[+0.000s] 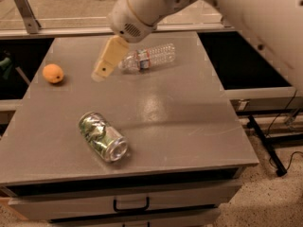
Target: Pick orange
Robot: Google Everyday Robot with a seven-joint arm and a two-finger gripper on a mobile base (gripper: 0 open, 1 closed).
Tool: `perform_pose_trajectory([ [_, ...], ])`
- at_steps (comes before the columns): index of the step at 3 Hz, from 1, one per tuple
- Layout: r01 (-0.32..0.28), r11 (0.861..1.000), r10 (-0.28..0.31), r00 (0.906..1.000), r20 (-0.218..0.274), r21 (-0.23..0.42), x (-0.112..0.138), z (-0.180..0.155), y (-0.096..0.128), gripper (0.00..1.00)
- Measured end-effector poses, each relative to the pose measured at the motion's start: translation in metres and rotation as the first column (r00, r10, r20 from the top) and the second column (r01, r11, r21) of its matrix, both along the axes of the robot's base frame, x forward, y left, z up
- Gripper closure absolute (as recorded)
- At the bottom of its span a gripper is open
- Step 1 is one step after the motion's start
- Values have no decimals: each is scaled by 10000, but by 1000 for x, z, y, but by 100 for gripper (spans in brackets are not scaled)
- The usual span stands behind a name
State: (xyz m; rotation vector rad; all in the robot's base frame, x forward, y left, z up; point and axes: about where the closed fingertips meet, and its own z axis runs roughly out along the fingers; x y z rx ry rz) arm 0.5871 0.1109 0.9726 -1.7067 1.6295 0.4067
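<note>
The orange (pixel 53 73) is a small round fruit lying near the left edge of the grey table (pixel 189 117). My gripper (pixel 103 70) hangs from the white arm (pixel 137 8) above the table's back middle, pointing down and to the left. It is to the right of the orange, about a hand's width away, and holds nothing that I can see. Its tip is just left of the clear plastic bottle (pixel 149 56).
The clear plastic bottle lies on its side at the back of the table. A crushed green can (pixel 103 136) lies on its side at the front left. A drawer with a black handle (pixel 131 205) sits under the table's front edge. Cables run on the floor at right.
</note>
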Motion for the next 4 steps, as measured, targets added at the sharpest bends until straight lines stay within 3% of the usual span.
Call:
perform_pose_trajectory([
  [1,-103,9981,123,9994,-332,600,37,-33,53,0],
  [2,-103,9941,209,9950,-975,1077,59,-65,101,0],
  [3,-64,9908,275,9875,-1552,1350,62,-92,143,0],
  [4,146,9886,138,9823,-1866,1497,66,-114,170,0],
])
